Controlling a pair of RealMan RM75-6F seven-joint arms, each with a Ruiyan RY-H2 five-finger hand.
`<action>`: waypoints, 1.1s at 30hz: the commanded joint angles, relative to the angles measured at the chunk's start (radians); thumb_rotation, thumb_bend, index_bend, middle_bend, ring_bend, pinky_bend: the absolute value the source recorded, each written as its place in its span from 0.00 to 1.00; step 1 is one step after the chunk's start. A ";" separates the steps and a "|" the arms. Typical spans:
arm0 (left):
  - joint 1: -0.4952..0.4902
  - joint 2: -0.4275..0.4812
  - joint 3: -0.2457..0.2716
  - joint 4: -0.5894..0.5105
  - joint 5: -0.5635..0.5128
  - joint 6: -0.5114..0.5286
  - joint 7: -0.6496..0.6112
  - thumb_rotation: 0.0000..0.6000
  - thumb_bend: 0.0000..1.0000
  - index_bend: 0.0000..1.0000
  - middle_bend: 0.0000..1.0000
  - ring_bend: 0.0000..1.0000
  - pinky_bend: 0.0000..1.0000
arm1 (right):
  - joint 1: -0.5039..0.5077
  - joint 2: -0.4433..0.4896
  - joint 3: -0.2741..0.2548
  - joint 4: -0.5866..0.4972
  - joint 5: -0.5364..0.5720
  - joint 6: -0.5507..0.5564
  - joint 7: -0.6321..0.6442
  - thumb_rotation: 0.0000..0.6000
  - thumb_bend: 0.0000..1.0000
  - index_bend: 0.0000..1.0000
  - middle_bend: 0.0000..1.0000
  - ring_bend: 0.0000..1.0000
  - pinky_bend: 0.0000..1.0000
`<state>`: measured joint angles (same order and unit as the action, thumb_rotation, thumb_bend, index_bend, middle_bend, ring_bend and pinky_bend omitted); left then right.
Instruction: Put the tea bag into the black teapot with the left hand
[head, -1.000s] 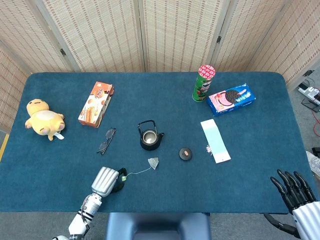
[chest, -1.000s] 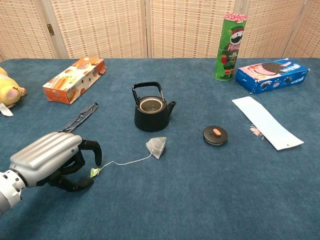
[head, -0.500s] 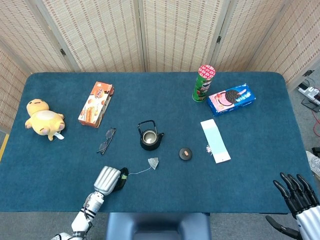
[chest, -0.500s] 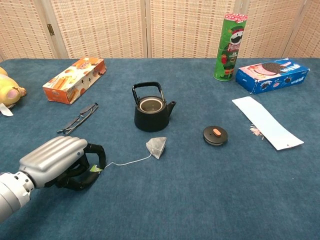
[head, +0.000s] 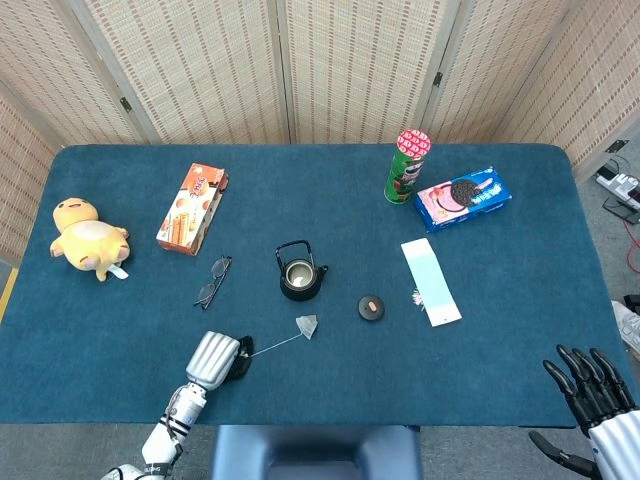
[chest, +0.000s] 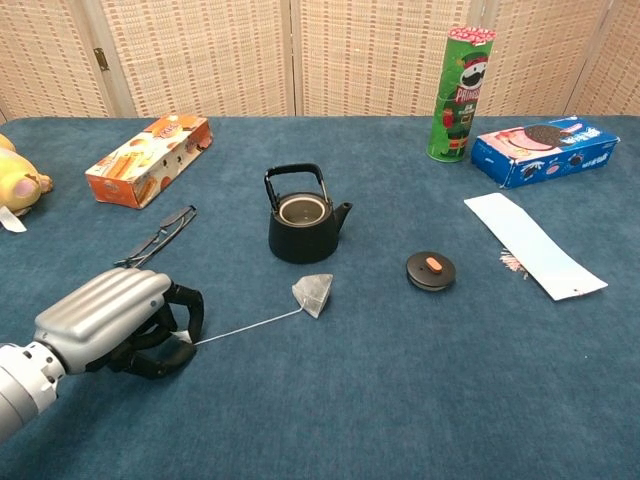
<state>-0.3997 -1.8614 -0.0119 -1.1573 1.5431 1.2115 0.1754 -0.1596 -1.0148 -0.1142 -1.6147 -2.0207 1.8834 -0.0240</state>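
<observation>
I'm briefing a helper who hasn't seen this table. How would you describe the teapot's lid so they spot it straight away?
Start at the small black teapot with the hoop handle near the middle of the blue table. Just to its right, short of the long white paper strip, lies the round black lid, flat on the cloth. Its little orange knob on top sets it apart.
</observation>
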 joint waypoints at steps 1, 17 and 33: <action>0.000 -0.002 0.002 0.009 0.007 0.011 -0.013 1.00 0.43 0.63 1.00 1.00 1.00 | 0.000 0.000 0.000 -0.001 -0.001 -0.003 -0.003 0.82 0.21 0.00 0.00 0.00 0.00; -0.002 0.065 -0.032 -0.040 0.019 0.088 0.020 1.00 0.47 0.65 1.00 1.00 1.00 | 0.002 -0.002 0.000 -0.009 -0.006 -0.015 -0.016 0.82 0.21 0.00 0.00 0.00 0.00; -0.119 0.201 -0.185 -0.337 0.041 0.093 0.304 1.00 0.47 0.64 1.00 1.00 1.00 | 0.014 0.008 0.004 -0.013 0.016 -0.036 0.012 0.81 0.21 0.00 0.00 0.00 0.00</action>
<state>-0.4945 -1.6770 -0.1703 -1.4697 1.5853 1.3158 0.4549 -0.1494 -1.0085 -0.1096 -1.6251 -2.0080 1.8552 -0.0139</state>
